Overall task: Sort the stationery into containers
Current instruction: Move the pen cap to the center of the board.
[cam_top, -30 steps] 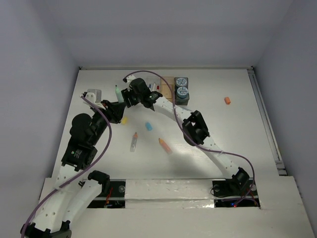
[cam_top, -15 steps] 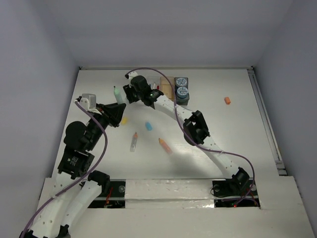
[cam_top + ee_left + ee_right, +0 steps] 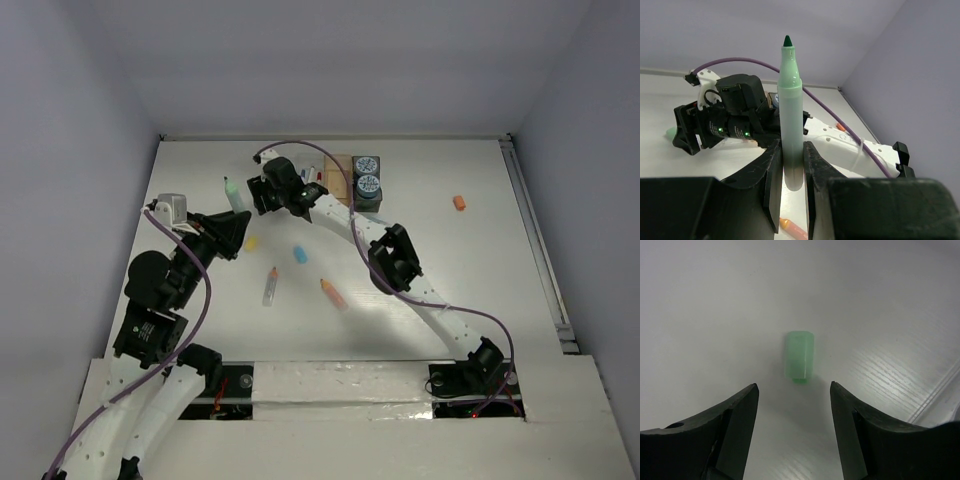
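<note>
My left gripper (image 3: 236,213) is shut on a pale green marker (image 3: 232,192) and holds it above the table at the back left. In the left wrist view the marker (image 3: 790,115) stands upright between the fingers (image 3: 772,170), uncapped, dark green tip up. My right gripper (image 3: 262,193) is open just right of it. In the right wrist view its green cap (image 3: 800,356) lies on the table just beyond the open fingertips (image 3: 742,405). The three joined bins (image 3: 340,178) stand behind: clear, orange, and dark grey with two blue-white rolls (image 3: 367,176).
Loose on the table are a yellow piece (image 3: 251,241), a short blue piece (image 3: 299,254), a white pen with an orange cap (image 3: 270,286), an orange-pink marker (image 3: 332,293) and an orange eraser (image 3: 459,202) far right. Walls close in on three sides.
My left arm has drawn back to the left, carrying the green marker slightly left and away from the right gripper. The right gripper has stayed almost in place.
</note>
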Motion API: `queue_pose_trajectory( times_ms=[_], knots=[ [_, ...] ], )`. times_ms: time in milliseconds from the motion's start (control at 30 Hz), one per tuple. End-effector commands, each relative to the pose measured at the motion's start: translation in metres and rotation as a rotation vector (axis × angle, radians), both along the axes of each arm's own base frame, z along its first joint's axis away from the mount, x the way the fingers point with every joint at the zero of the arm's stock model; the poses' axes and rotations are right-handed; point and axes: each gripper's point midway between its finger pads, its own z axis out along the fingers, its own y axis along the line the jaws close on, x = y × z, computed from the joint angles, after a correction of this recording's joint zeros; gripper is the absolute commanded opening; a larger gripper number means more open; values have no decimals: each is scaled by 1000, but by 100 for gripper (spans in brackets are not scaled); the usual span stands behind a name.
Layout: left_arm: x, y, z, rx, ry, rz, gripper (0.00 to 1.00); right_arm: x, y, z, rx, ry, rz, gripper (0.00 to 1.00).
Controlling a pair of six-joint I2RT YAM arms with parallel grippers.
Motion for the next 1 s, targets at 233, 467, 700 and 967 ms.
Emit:
queue_pose_trajectory(
  times_ms=[233, 467, 700, 967],
  knots=[
    [-24, 2, 28, -63, -43, -34, 0, -8, 4, -54, 26, 114, -75, 69],
    [-28, 3, 30, -70, -54, -41, 0, -6, 3, -55, 27, 111, -98, 58],
    [-28, -3, 18, -65, -59, -74, 0, -6, 6, -57, 40, 116, -89, 53],
    [-28, -2, 7, -27, -60, -68, 0, -7, 12, -55, 71, 123, -82, 48]
  ],
)
